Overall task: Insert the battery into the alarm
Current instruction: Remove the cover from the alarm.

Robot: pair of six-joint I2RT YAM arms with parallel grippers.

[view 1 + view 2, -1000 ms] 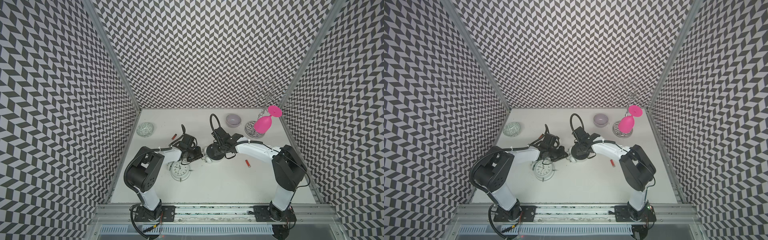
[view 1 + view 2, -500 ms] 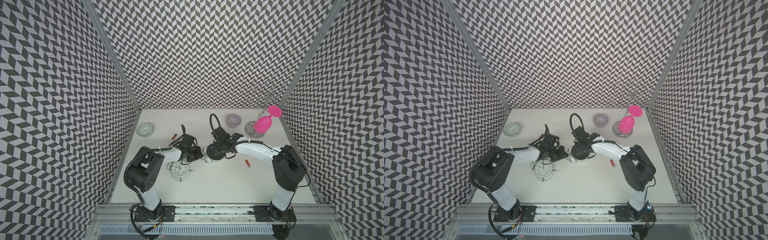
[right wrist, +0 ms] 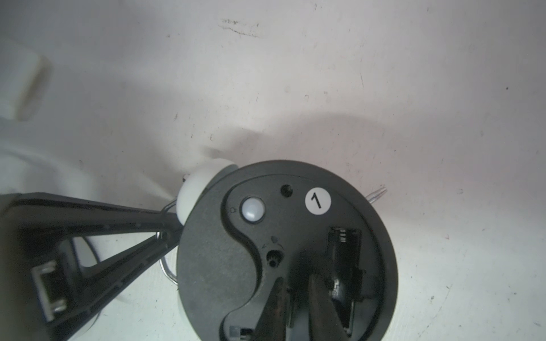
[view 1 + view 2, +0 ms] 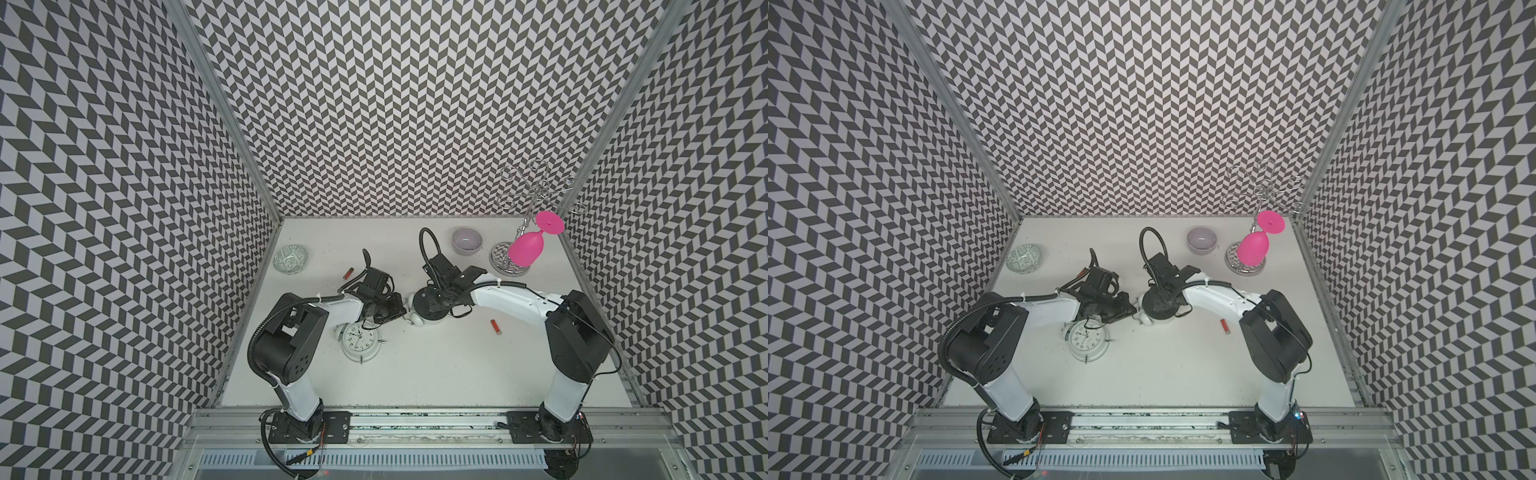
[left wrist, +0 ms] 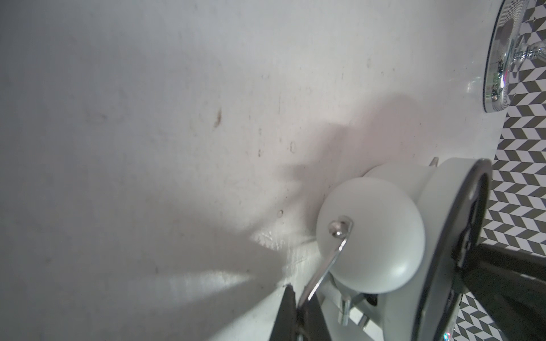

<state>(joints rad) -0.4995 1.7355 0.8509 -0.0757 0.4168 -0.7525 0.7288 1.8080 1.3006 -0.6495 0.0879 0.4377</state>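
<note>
Nearest the robot's base, a white face-up alarm clock (image 4: 360, 341) lay with its dial partly covered by the left arm. A red battery (image 4: 494, 326) lay on the table (image 4: 415, 374) near the right arm, apart from both clocks. Further on, the task's alarm clock (image 3: 212, 265) lay face down, and its black back carried a round white sticker (image 3: 318, 201) reading "1". The right gripper (image 3: 297, 304) pointed down into the open battery compartment (image 3: 344, 259) with its fingers slightly apart. They held nothing. The left gripper (image 5: 298, 310) reached in low from the side, closed on this clock's wire handle (image 5: 323, 268). A 2nd red battery (image 4: 348, 272) lay beyond the left gripper.
</note>
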